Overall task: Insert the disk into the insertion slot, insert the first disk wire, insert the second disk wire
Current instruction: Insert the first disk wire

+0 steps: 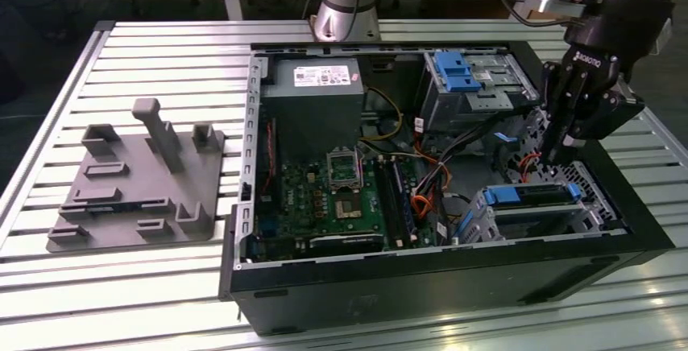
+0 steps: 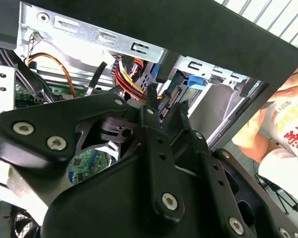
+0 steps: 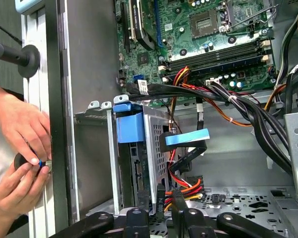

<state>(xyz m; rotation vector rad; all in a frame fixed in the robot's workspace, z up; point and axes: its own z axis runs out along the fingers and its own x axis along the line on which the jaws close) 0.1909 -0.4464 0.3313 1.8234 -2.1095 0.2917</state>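
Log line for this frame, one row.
disk in insertion slot | end effector low inside case beside slot, at red-yellow wire bundle | person's hands outside case wall

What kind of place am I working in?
Probably a robotics lab bench: an open computer case lies on a slatted metal table, the arm's base stands by it, and a grey fixture sits alongside.

Robotics lab: open computer tower (image 1: 430, 274) on slatted aluminium bench (image 1: 161, 286).

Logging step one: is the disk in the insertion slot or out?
In. The disk sits within the insertion slot, its blue frame between the cage walls.
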